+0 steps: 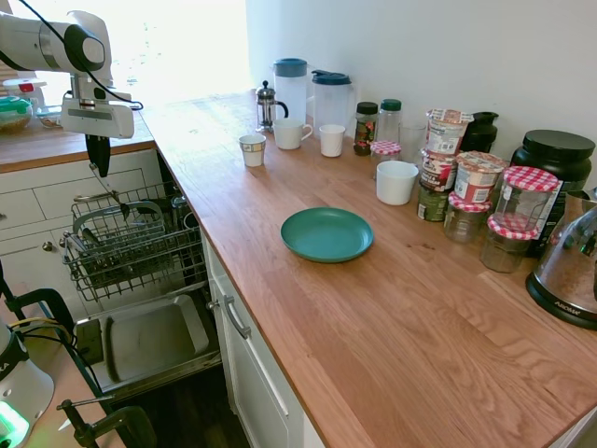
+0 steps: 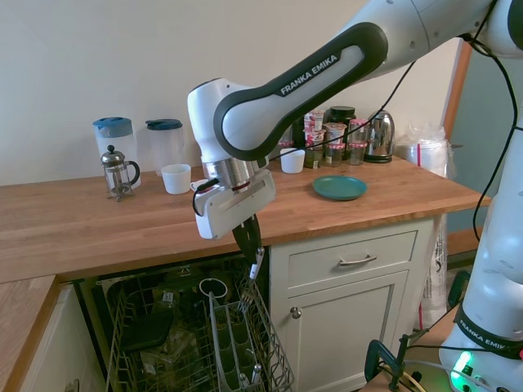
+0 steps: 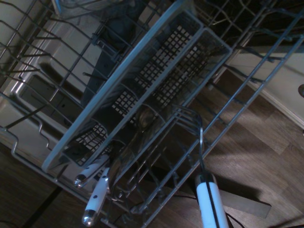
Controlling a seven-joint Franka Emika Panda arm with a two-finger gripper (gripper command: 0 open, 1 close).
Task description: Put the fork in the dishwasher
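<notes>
My gripper [image 2: 251, 243] hangs over the open dishwasher, pointing down and shut on the fork [image 2: 255, 273]. It grips the top of the fork's whitish handle, and the tines [image 2: 245, 304] point down just above the grey cutlery basket [image 2: 233, 339] in the wire rack [image 2: 131, 327]. In the first exterior view the gripper [image 1: 98, 166] is above the rack [image 1: 131, 245], with the fork [image 1: 114, 194] a thin line under it. The wrist view shows the fork [image 3: 208, 202] over the basket [image 3: 142, 90]. The basket holds other white-handled cutlery [image 3: 95, 194].
The dishwasher door panel [image 1: 149, 338] lies open below the rack. On the wooden counter stand a teal plate [image 1: 326, 233], cups, jars, two jugs, a French press [image 1: 268, 105] and a kettle [image 1: 569, 271]. White cabinet drawers [image 2: 351, 261] flank the dishwasher.
</notes>
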